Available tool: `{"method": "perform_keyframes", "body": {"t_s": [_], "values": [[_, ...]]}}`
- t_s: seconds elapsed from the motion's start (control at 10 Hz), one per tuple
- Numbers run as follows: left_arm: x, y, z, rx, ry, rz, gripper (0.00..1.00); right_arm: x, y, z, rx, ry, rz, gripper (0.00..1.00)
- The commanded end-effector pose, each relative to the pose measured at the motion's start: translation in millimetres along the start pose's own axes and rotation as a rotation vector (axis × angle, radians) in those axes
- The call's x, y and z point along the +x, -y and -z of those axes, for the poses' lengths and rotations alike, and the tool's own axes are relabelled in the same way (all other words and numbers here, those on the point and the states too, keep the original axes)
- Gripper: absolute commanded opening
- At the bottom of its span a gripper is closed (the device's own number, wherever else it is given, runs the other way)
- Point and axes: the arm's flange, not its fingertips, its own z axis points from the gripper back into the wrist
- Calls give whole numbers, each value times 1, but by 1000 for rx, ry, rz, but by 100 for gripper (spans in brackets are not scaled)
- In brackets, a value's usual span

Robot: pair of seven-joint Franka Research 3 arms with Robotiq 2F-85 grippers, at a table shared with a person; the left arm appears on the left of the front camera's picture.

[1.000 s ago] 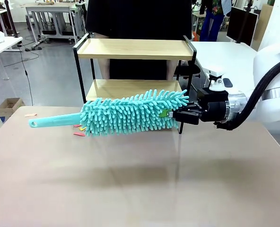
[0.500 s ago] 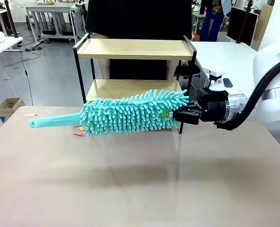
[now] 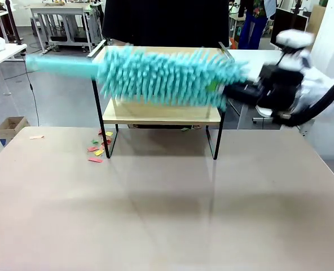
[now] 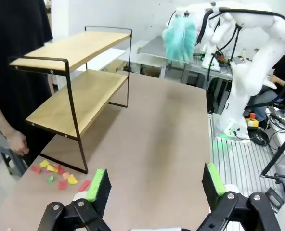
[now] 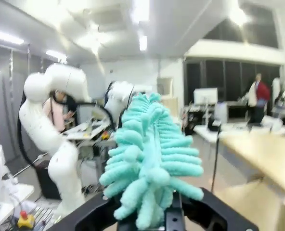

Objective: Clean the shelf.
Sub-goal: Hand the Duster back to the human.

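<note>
Up from well above the desk went the duster (image 3: 167, 76), pinched at its end by the right tool (image 3: 226, 90), now level with the shelf (image 3: 161, 113) top at the desk's far edge; sweeping that board seemed next; left tool (image 4: 154, 185) hung spread

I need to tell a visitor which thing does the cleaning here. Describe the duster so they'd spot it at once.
Start at the two-tier wooden shelf in its black frame at the table's far side. Held across the front of its top board is the duster, gripped at its fluffy end by the right gripper. It is the only turquoise, shaggy thing around, its plain handle pointing to the robot's left.
</note>
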Motion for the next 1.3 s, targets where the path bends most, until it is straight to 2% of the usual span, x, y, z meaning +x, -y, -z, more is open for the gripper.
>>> {"method": "perform_keyframes", "body": {"t_s": [0.0, 0.2, 0.5, 0.8, 1.2], "values": [[2, 3, 0, -6, 9, -2, 100, 50, -24, -13, -181, 118, -108, 16], [2, 3, 0, -6, 9, -2, 100, 88, -25, -44, -439, 211, -188, 16], [2, 3, 0, -6, 9, -2, 100, 107, -20, -118, -827, 300, -245, 16], [2, 3, 0, -6, 9, -2, 100, 77, -13, -174, -1111, 261, -227, 16], [2, 3, 0, -6, 9, -2, 100, 10, -3, -210, -1274, 164, -116, 16]]}}
